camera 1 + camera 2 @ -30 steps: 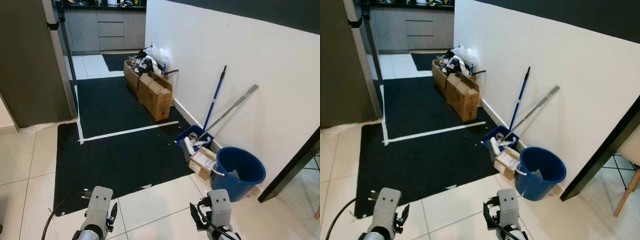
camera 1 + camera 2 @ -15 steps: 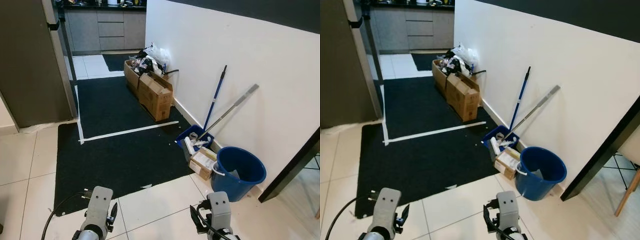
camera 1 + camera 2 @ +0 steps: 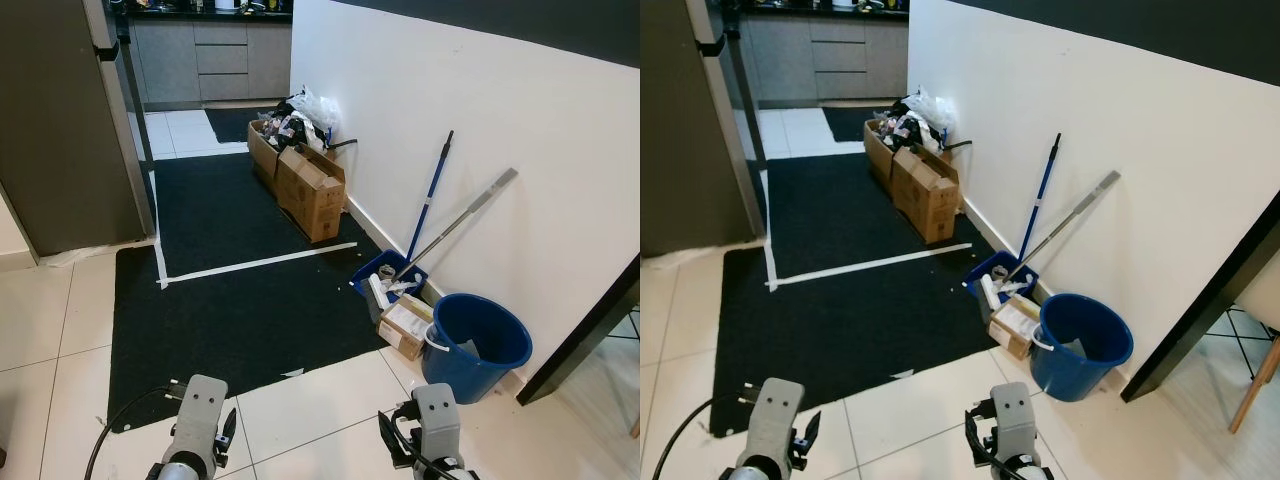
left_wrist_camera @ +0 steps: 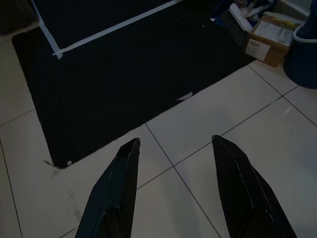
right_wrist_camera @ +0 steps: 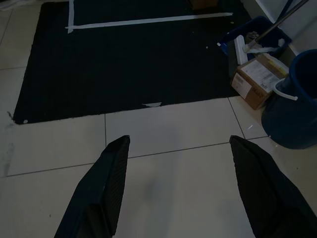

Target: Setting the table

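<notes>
Both arms hang low over pale floor tiles, the left wrist (image 3: 195, 425) and the right wrist (image 3: 432, 425) at the bottom of the head views. My left gripper (image 4: 176, 141) is open, its two black fingers spread above the tiles near the edge of a black mat (image 4: 114, 79), with nothing between them. My right gripper (image 5: 179, 140) is open too, over bare tile just short of the same mat (image 5: 138, 64), and holds nothing.
A black mat (image 3: 230, 280) with white tape lines runs ahead toward kitchen cabinets (image 3: 215, 55). Along the right wall stand cardboard boxes (image 3: 310, 185), a blue tray (image 3: 388, 272), a small box (image 3: 405, 325), two leaning poles (image 3: 430, 195) and a blue bucket (image 3: 478, 345). A tall grey door (image 3: 60, 120) stands left.
Both wrists sit a touch lower in the head views; nothing else has moved.
</notes>
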Available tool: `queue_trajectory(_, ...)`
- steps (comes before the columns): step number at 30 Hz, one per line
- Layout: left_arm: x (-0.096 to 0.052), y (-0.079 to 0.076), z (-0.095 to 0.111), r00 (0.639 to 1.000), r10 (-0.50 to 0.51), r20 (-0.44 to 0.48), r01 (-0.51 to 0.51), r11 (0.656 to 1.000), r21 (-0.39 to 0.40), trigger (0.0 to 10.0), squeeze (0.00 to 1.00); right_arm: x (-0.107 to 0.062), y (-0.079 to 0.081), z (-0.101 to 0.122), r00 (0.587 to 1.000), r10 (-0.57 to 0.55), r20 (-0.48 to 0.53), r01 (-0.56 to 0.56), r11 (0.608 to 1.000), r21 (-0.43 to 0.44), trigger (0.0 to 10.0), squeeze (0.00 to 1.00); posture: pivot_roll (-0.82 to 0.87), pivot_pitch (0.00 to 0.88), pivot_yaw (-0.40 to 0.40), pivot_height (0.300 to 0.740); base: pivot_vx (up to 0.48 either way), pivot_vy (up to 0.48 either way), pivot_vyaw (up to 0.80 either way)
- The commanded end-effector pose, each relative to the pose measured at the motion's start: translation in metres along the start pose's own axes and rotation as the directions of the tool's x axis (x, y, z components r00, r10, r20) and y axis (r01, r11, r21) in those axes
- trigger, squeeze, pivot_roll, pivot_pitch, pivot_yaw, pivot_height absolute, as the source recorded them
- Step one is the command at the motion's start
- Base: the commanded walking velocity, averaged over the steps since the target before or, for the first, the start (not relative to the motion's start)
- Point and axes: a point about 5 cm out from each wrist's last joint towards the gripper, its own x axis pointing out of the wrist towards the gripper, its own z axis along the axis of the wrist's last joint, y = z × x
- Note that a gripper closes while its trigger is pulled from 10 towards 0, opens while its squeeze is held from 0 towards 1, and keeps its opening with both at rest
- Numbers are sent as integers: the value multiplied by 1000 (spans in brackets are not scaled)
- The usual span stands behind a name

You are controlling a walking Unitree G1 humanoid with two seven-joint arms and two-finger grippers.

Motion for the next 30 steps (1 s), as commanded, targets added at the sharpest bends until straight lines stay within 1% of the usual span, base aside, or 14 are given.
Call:
queue_trajectory(1,-2,-2,-7,1000,-11,-22,11,1000,5,10000,0,-3,-4,-4,1000,-15,-13,15,1000,-4,10000,0,91,17,21,740,0,0,0)
queue_trajectory(20,-2,-3,-7,1000,-11,-23,11,1000,-2,10000,0,-3,-4,-4,1000,-16,-12,16,1000,2,10000,0,96,11,15,740,0,0,0)
queue_trajectory(26,-2,-2,-6,1000,-12,-22,12,1000,7,10000,0,-3,-4,-3,1000,-21,-9,21,1000,0,10000,0,93,12,20,740,0,0,0)
queue_trajectory(27,-1,0,-5,1000,-13,-18,13,999,32,10000,0,-3,-5,-2,1000,-24,0,24,1000,-8,10000,0,93,15,22,740,0,0,0)
queue_trajectory(28,-1,1,0,1000,-24,1,24,996,84,10000,0,-3,-7,2,1000,-26,14,26,1000,-8,10000,0,94,20,21,740,0,0,0)
queue_trajectory(29,0,3,6,999,-39,25,35,991,132,10000,0,-3,-8,6,999,-27,33,28,1000,-7,10000,0,94,20,21,740,0,0,0)
queue_trajectory(30,1,8,17,997,-45,60,35,987,159,10000,0,-2,-11,15,997,-31,69,32,999,-13,10000,0,98,25,22,740,0,0,0)
